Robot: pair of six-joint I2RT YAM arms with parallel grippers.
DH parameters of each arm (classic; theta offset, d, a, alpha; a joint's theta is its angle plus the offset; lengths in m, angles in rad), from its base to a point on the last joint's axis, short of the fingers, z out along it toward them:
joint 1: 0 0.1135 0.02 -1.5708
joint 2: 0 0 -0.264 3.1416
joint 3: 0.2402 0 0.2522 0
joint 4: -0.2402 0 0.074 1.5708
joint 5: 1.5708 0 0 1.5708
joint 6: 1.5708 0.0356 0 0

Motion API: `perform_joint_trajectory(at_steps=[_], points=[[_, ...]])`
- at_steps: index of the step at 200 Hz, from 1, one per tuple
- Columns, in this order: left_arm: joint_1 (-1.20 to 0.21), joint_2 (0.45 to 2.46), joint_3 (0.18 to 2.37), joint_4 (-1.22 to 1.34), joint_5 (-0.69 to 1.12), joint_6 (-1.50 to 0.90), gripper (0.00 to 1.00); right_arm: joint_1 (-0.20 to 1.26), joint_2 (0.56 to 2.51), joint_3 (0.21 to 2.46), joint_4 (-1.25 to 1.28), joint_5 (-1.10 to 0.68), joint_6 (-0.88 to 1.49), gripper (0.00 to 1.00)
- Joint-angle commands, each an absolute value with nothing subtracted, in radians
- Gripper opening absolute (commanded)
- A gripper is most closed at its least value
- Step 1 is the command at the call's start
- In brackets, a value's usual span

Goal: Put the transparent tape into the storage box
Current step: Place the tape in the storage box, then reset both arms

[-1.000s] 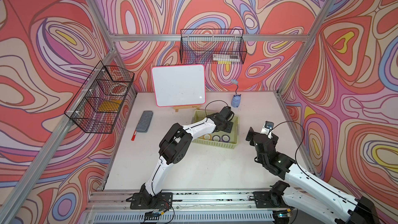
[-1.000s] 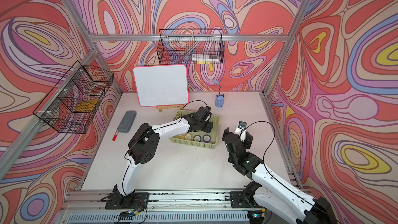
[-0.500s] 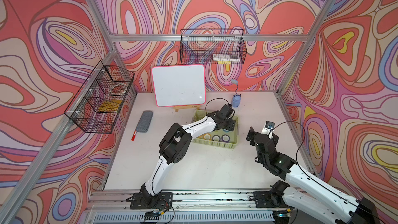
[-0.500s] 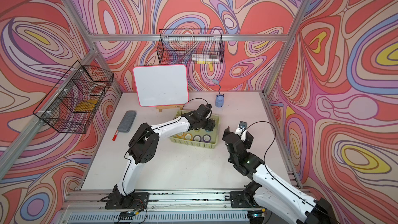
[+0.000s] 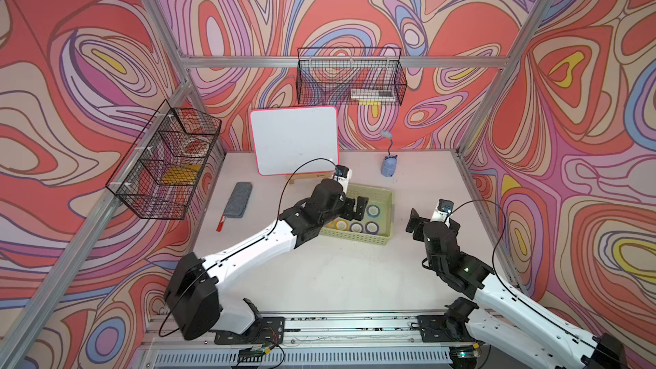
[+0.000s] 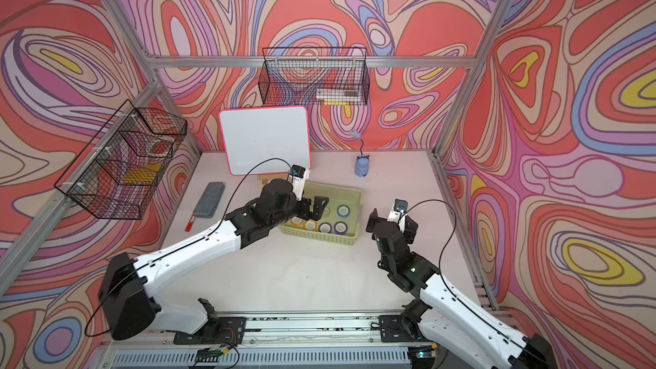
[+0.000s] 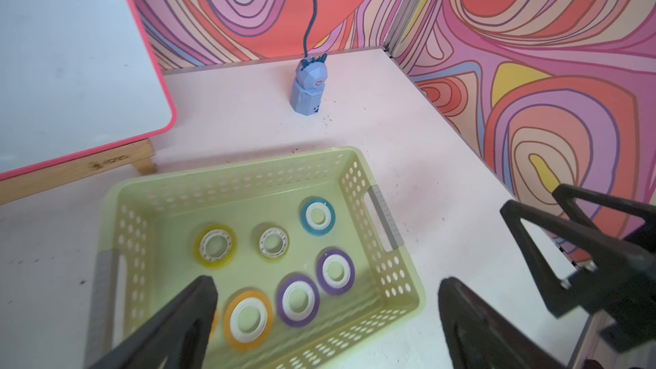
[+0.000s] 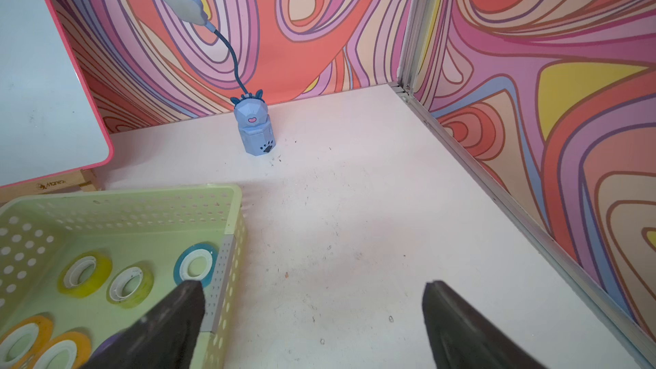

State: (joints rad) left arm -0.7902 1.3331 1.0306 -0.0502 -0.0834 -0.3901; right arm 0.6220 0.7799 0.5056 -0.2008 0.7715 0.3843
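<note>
White table, storage box, whiteboard stand logo unreadable

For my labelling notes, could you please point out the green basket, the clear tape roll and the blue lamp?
green basket [image 7: 227,181]: left wrist view, perforated far wall.
clear tape roll [image 7: 262,242]: left wrist view, white core ring.
blue lamp [image 7: 309,94]: left wrist view, faceted body.

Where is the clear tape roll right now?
In the left wrist view, the clear tape roll lies flat inside the storage box, between the yellow roll and the blue roll.
</note>
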Motion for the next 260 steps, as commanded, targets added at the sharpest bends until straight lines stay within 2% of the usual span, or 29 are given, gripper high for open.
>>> perform_joint_trajectory(at_steps=[1,21,57,82,112,143,172,197,230,260], points=[[-0.782,1.188,0.88,0.009,-0.196,-0.334,0.99,0.617,0.778,0.546,-0.28,0.735,0.387,0.98],[-0.782,1.032,0.758,0.011,-0.264,-0.28,0.99,0.617,0.794,0.571,-0.332,0.741,0.408,0.98],[-0.761,0.854,0.628,-0.03,-0.381,-0.19,1.0,0.617,0.802,0.584,-0.31,0.649,0.343,0.98],[-0.701,0.807,0.581,-0.039,-0.455,-0.175,0.99,0.617,0.832,0.599,-0.296,0.694,0.32,0.98],[-0.565,0.782,0.525,0.013,-0.48,-0.193,0.99,0.614,0.885,0.609,-0.25,0.73,0.261,0.98],[-0.449,0.778,0.387,0.19,-0.447,-0.142,0.99,0.501,0.905,0.6,-0.184,0.61,0.23,0.98],[-0.382,0.808,0.304,0.379,-0.41,-0.02,0.99,0.285,0.923,0.598,-0.147,0.426,0.235,0.98],[-0.331,0.868,0.256,0.497,-0.409,0.063,0.99,0.179,0.937,0.569,-0.077,0.346,0.225,0.98],[-0.151,1.033,0.243,0.628,-0.242,0.004,0.99,0.157,0.937,0.505,0.065,0.38,0.206,0.98],[-0.04,1.282,0.292,0.786,-0.094,-0.021,0.99,0.157,0.914,0.438,0.204,0.416,0.158,0.98]])
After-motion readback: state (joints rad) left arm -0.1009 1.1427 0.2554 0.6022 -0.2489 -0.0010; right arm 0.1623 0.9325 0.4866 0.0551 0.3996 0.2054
